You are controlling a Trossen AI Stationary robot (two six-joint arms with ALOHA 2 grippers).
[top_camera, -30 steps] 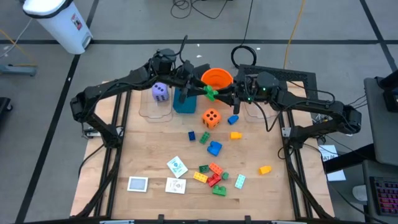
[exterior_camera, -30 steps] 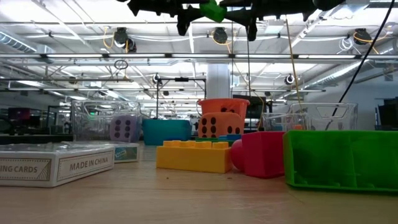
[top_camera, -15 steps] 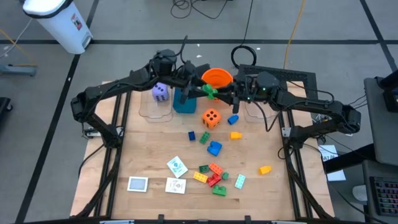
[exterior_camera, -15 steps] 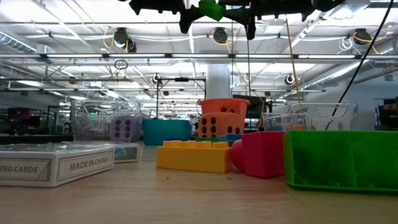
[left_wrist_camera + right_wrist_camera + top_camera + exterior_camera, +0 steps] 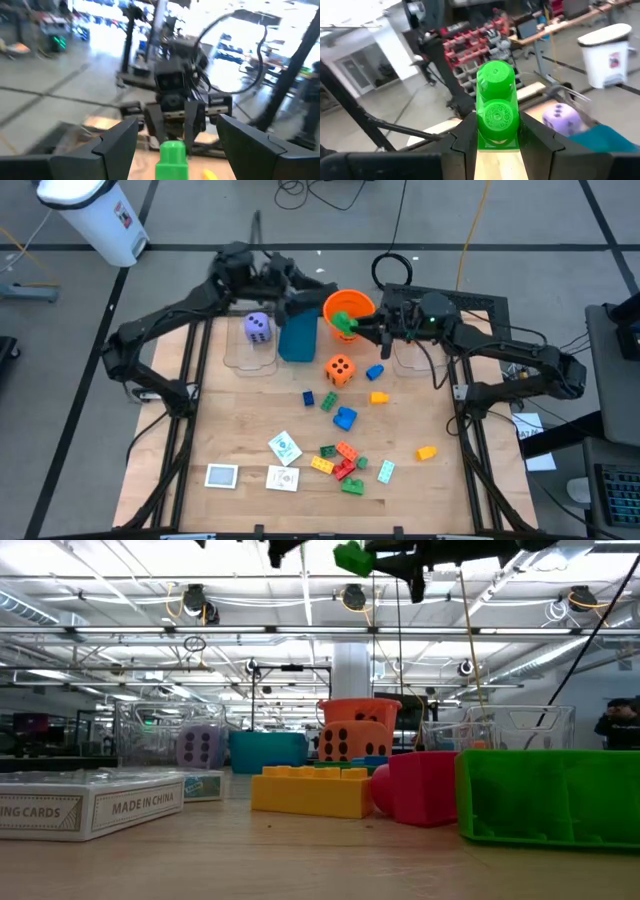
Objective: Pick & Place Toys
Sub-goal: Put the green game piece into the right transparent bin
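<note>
The left tool [image 5: 282,278] has released the green brick [image 5: 344,322] and drawn back, fingers spread, leaving the right tool [image 5: 352,326] grasping it alone over the orange bucket [image 5: 350,302]; handover appears complete.

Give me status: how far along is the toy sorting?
Early. Done: purple die sits in a clear bin. In hand: right gripper holds a green brick by the orange bucket; left gripper open. Left: orange die, loose bricks, cards on the table.

Green brick [image 5: 353,557] held aloft, orange die [image 5: 352,740], yellow brick [image 5: 311,790], card box [image 5: 90,802] on table
</note>
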